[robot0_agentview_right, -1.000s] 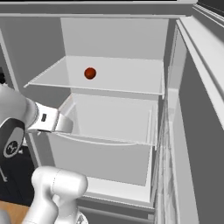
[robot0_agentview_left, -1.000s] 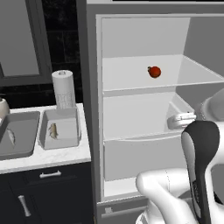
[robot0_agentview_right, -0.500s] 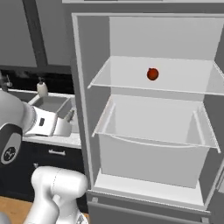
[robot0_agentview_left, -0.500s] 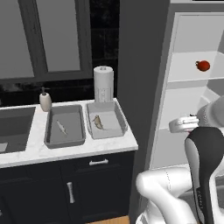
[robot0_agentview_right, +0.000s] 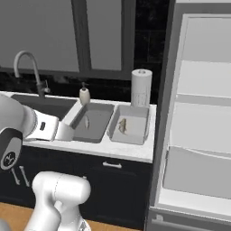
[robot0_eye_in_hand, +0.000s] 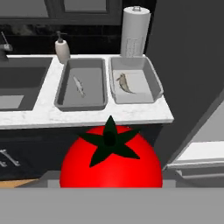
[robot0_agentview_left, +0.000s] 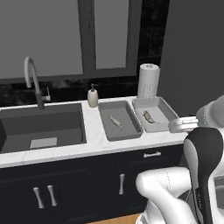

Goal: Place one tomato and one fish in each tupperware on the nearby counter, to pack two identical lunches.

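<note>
A red tomato (robot0_eye_in_hand: pixel 110 157) with a dark green stem star sits right before the hand camera, and my gripper (robot0_agentview_right: pixel 66 132) is shut on it; its fingertips are hidden behind the fruit. On the white counter (robot0_agentview_left: pixel 94 141) ahead lie two tupperware side by side. The darker one (robot0_eye_in_hand: pixel 94 83) on the left holds a slim fish (robot0_eye_in_hand: pixel 78 86). The lighter one (robot0_eye_in_hand: pixel 141 85) on the right holds a curled fish (robot0_eye_in_hand: pixel 124 83). My hand hangs in front of the counter's edge, short of the trays, seen from the left as well (robot0_agentview_left: pixel 175 125).
A dark sink basin (robot0_agentview_left: pixel 41 127) with a curved faucet (robot0_agentview_left: pixel 33 78) lies left of the trays. A soap bottle (robot0_agentview_left: pixel 92 96) and a paper towel roll (robot0_agentview_left: pixel 148 81) stand behind them. The open fridge (robot0_agentview_right: pixel 198 135) stands to the right of the counter.
The base has swung left from the fridge to the counter, so the whole scene shifted right. The trays and sink now lie ahead. The grip is unchanged.
</note>
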